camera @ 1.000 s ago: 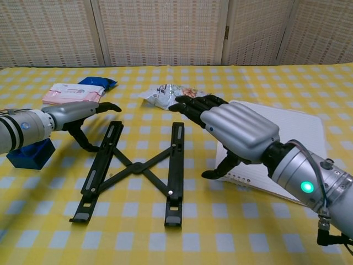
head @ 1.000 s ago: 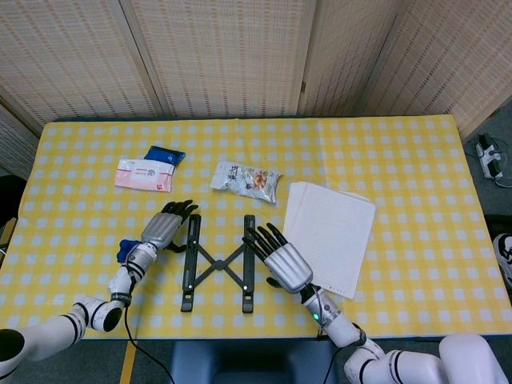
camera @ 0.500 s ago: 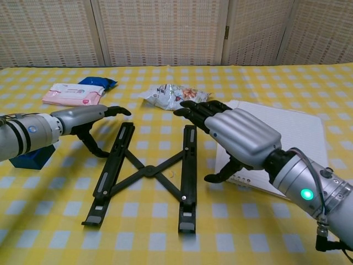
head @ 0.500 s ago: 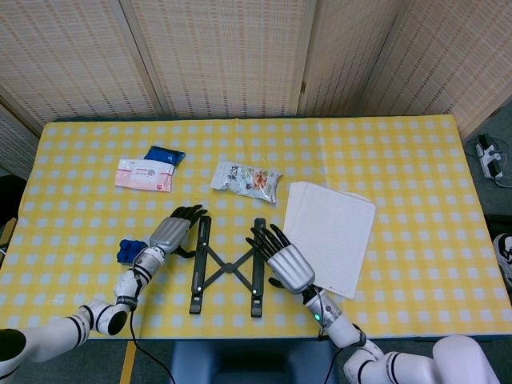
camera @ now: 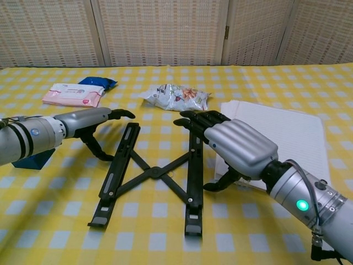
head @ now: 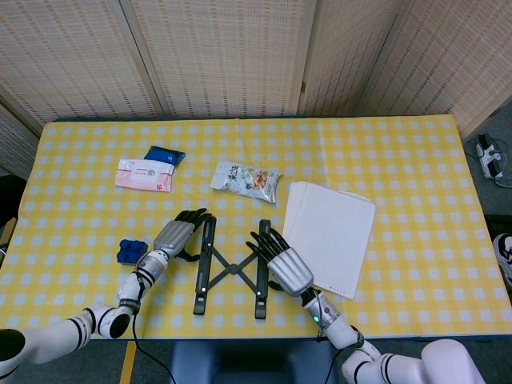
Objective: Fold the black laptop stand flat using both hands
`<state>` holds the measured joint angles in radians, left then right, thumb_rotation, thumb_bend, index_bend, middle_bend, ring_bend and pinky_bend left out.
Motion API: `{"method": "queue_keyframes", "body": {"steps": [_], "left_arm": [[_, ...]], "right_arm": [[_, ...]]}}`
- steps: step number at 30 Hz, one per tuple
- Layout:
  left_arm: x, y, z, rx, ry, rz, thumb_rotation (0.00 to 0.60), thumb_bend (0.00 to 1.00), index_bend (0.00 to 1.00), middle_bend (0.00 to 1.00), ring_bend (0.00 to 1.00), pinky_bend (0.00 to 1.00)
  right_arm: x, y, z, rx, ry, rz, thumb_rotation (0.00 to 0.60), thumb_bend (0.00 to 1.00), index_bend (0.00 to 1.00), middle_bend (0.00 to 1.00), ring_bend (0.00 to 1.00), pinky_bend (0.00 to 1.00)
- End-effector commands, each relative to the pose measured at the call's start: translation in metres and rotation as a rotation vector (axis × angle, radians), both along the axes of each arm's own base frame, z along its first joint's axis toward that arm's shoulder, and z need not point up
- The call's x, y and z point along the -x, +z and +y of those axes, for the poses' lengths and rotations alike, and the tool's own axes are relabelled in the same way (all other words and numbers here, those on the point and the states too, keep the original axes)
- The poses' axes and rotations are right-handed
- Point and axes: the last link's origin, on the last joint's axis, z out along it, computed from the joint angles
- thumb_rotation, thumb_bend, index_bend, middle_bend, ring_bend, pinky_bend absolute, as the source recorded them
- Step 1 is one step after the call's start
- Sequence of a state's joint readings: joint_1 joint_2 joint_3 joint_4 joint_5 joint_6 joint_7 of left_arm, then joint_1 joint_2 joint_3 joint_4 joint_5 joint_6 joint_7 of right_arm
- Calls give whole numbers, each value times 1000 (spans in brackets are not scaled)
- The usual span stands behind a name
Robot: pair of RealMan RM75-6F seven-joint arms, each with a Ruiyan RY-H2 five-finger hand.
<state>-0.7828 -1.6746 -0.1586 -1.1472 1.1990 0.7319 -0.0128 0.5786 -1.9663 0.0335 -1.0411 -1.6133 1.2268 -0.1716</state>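
No readable text on any item.

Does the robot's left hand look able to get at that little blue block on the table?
Probably yes: the blue block sits just beside the left hand, on its outer side, with only bare tablecloth between them.

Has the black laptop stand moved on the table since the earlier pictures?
Yes. The black laptop stand has slid rightward, toward the stack of white paper.

Bystanders on the yellow-checked table (head: 400,152)

A pink wipes pack (head: 144,174) touches a blue packet (head: 164,154) at its 1 o'clock; a snack bag (head: 246,179) at centre; white paper (head: 330,236) at 4 o'clock; a blue block (head: 128,250) at 8 o'clock.
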Motion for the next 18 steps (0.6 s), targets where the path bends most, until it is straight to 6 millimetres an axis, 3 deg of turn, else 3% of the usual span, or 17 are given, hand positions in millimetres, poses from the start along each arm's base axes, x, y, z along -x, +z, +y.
{"method": "queue_keyframes", "body": {"steps": [1,18], "left_arm": [[-1,0,-1,5,1,-2,600,246,0,0,0,0],[0,-3,-4,19,20,-7,600,246,0,0,0,0]], "right_arm": [[-1,-1,0,0,7,-4,600,132,0,0,0,0],[6,-1,-1,-1,12,21,600,133,0,0,0,0]]}}
